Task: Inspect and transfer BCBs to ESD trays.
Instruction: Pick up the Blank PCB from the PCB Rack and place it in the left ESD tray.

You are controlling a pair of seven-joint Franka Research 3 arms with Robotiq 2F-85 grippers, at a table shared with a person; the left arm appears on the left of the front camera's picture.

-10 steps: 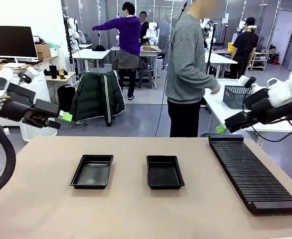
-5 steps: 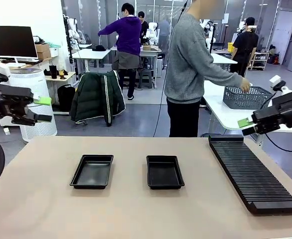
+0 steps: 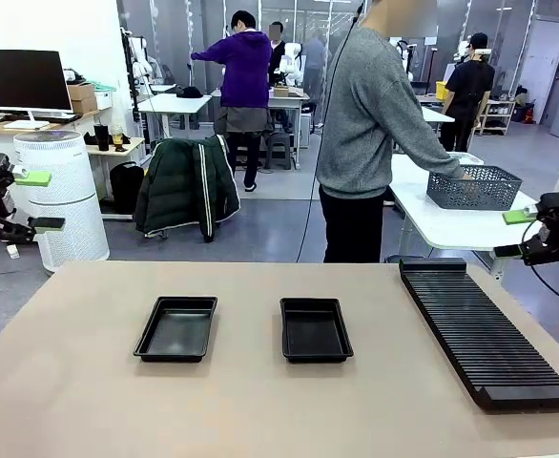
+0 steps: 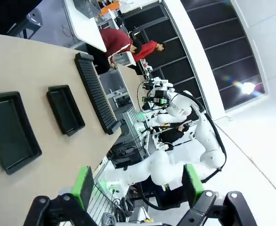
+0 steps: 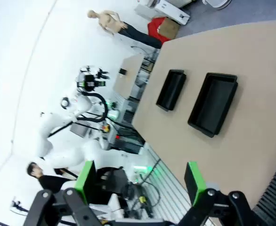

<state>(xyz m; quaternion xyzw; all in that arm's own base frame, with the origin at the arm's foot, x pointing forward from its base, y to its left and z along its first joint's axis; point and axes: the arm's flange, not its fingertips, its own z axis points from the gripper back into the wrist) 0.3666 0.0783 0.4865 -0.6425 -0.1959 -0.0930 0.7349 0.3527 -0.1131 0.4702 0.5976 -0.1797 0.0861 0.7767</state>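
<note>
Person's hand [image 3: 459,174] now at mesh basket [image 3: 482,190] beyond rack [image 3: 485,334]

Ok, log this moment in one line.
left gripper: open, empty, raised at left | right gripper: open, empty, raised at right | left tray: empty | right tray: empty | person: hand at basket

My tan table [image 3: 260,410] carries the left ESD tray [image 3: 176,328] and the right ESD tray [image 3: 316,329] side by side near its middle, apart. A long black ribbed rack [image 3: 485,334] lies along my right.
</note>
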